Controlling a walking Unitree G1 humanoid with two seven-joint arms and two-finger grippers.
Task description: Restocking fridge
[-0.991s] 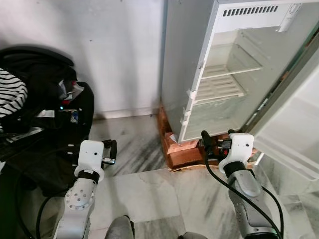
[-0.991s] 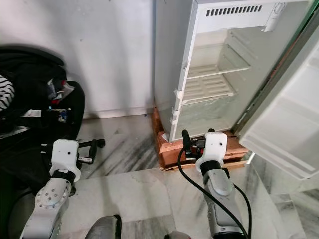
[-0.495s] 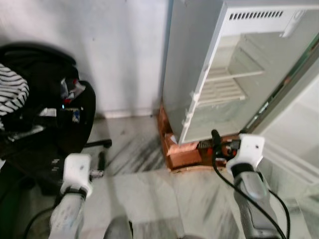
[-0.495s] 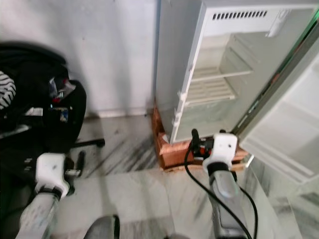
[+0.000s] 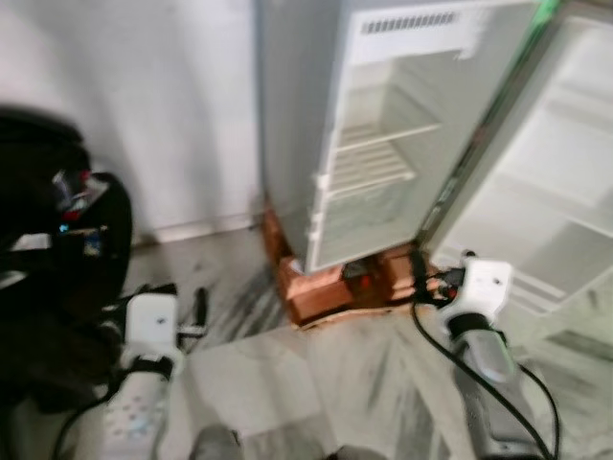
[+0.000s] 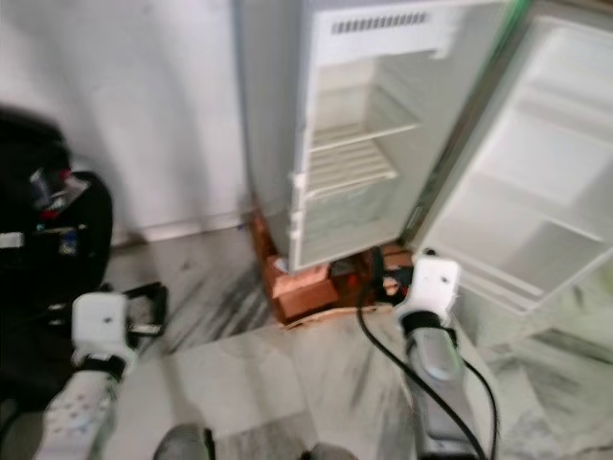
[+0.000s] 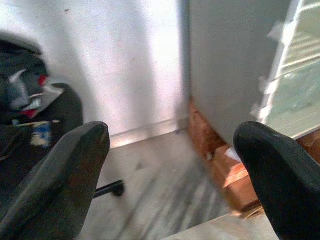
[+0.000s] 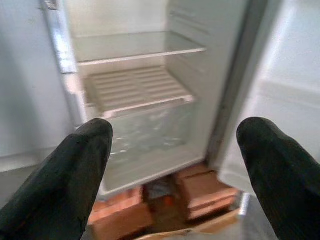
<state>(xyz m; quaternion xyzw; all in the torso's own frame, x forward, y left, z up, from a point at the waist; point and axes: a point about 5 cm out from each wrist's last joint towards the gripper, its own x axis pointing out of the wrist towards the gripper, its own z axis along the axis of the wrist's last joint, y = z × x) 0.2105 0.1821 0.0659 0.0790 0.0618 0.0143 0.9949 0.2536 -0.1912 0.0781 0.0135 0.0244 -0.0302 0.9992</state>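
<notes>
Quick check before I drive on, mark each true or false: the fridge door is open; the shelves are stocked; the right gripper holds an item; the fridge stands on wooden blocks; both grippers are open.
1. The fridge door is open. True.
2. The shelves are stocked. False: they look bare.
3. The right gripper holds an item. False: nothing sits between its fingers.
4. The fridge stands on wooden blocks. True.
5. Both grippers are open. True: the left gripper is spread wide too.

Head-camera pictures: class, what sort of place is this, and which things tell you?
Probably a room in a home: an open fridge on bricks, a marble floor, and a black chair piled with belongings.
</notes>
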